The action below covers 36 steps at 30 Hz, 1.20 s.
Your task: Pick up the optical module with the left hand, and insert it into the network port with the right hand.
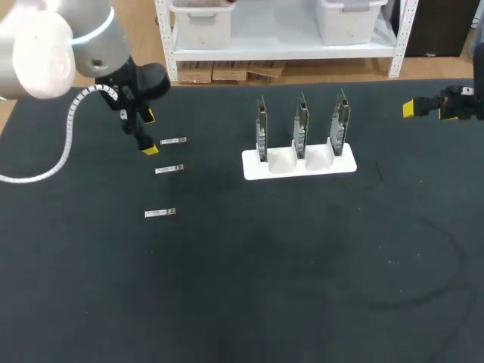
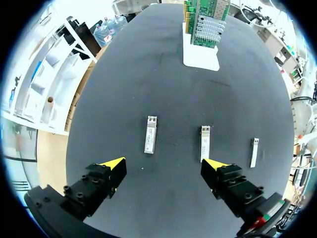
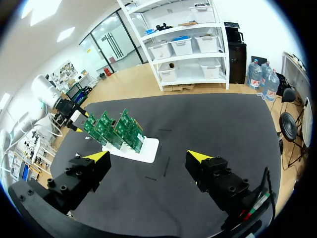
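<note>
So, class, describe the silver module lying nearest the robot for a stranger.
Find the white stand of upright boards. Left of it lie three silver modules in a column. Yours is the one nearest the robot, farthest from the left gripper.

Robotics or electronics lab bench. Three small optical modules (image 2: pixel 150 134) lie on a black tabletop (image 2: pixel 124 89) just ahead of the left hand (image 2: pixel 164 163). Farther ahead, a white stand (image 2: pixel 200 55) holds upright green network cards (image 2: pixel 205 25).
</note>
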Each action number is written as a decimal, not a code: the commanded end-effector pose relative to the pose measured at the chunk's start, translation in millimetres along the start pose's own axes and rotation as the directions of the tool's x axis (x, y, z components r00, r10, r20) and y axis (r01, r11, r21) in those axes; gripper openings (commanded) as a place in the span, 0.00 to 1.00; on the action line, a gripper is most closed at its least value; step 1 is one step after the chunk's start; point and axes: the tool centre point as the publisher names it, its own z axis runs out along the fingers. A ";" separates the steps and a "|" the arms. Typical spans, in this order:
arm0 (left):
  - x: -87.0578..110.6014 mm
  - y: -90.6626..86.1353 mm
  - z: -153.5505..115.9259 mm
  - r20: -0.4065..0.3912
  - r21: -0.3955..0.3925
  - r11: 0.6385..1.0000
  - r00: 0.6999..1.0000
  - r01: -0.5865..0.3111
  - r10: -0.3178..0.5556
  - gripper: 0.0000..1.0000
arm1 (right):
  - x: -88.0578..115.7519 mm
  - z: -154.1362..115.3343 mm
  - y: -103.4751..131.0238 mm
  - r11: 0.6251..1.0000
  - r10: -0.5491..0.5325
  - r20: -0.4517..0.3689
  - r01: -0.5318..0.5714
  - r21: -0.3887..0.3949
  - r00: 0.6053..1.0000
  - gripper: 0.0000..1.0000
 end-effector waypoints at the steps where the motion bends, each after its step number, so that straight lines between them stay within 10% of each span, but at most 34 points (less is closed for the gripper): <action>1: -2.6 -0.4 6.1 0.010 0.004 1.000 1.000 -0.009 0.009 1.00 | -0.1 -0.3 0.6 1.000 0.001 -0.001 -0.001 0.003 1.000 1.00; 18: -24.0 -17.1 26.6 -0.004 0.038 0.997 0.998 -0.062 0.062 1.00 | -0.1 -0.3 0.6 1.000 0.001 -0.001 -0.001 0.003 1.000 1.00; 36: -20.7 3.7 20.9 -0.046 0.009 0.998 0.997 -0.065 0.065 1.00 | -0.1 -0.3 0.6 1.000 0.001 -0.001 -0.001 0.003 1.000 1.00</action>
